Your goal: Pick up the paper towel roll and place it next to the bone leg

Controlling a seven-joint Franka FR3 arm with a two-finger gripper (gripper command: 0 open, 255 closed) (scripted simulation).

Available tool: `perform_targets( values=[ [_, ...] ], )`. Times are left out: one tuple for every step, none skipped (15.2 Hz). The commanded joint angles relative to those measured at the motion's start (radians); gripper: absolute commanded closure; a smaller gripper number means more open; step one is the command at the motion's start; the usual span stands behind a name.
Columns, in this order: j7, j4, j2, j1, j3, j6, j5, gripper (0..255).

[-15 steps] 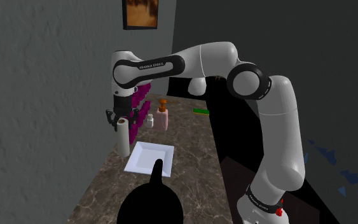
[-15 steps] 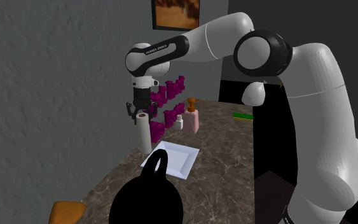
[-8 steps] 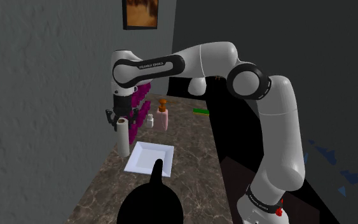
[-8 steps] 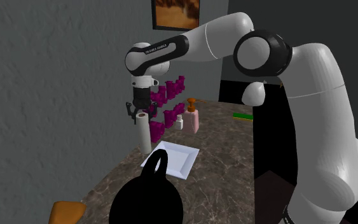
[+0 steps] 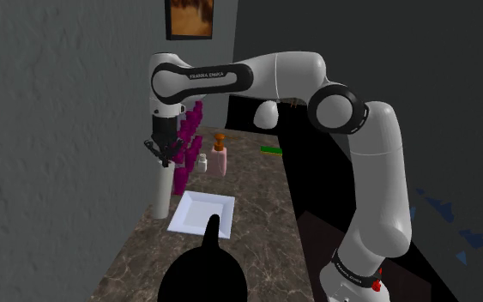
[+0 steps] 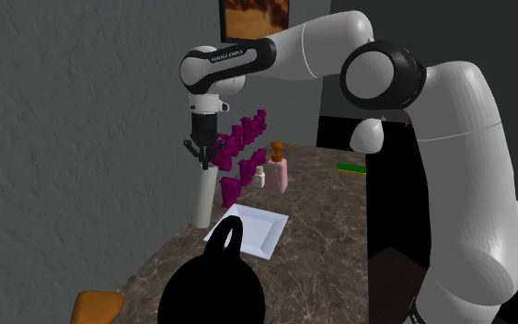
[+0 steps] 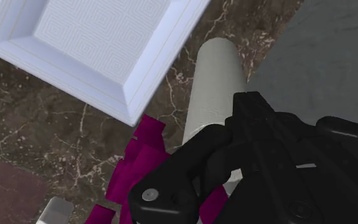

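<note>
The gripper stands higher over the worktop than half a second ago. Its fingers, which then straddled the top of the roll with a gap between them, are now drawn together, with that top end behind them. The roll is below them at the worktop's wall-side edge, just beside the near corner of the plate. It has shifted a little along that edge, away from the magenta cups and toward the kettle. Whether its lower end touches the worktop I cannot tell.

From the second exterior view the gripper shows the same rise. The wrist view has the roll running out from behind the fingers beside the plate. Plate, cups, kettle and soap bottle have not moved.
</note>
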Motion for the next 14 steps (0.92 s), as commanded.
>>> perform_targets(
  values=[
    [0.0, 0.0, 0.0, 0.0, 0.0, 0.0, 0.0, 255],
    [0.0, 0.0, 0.0, 0.0, 0.0, 0.0, 0.0, 0],
    [0.016, -0.193, -0.104, -0.052, 0.0, 0.203, 0.085, 0],
    [0.018, -0.335, -0.178, -0.088, 0.002, 0.365, 0.164, 0],
    [0.018, -0.34, -0.172, -0.084, -0.001, 0.376, 0.164, 0],
    [0.018, -0.345, -0.166, -0.081, -0.001, 0.388, 0.164, 0],
    [0.018, -0.35, -0.16, -0.078, -0.001, 0.399, 0.163, 0],
    [0.019, -0.354, -0.154, -0.076, 0.0, 0.41, 0.163, 0],
    [0.019, -0.358, -0.147, -0.074, 0.0, 0.42, 0.162, 0],
    [0.02, -0.362, -0.14, -0.072, 0.001, 0.431, 0.161, 0],
    [0.02, -0.366, -0.134, -0.07, 0.001, 0.442, 0.16, 0],
    [0.02, -0.368, -0.13, -0.068, 0.001, 0.448, 0.16, 0],
    [0.02, -0.368, -0.13, -0.068, 0.001, 0.448, 0.16, 0],
    [0.02, -0.368, -0.13, -0.068, 0.001, 0.448, 0.16, 0]
  ],
)
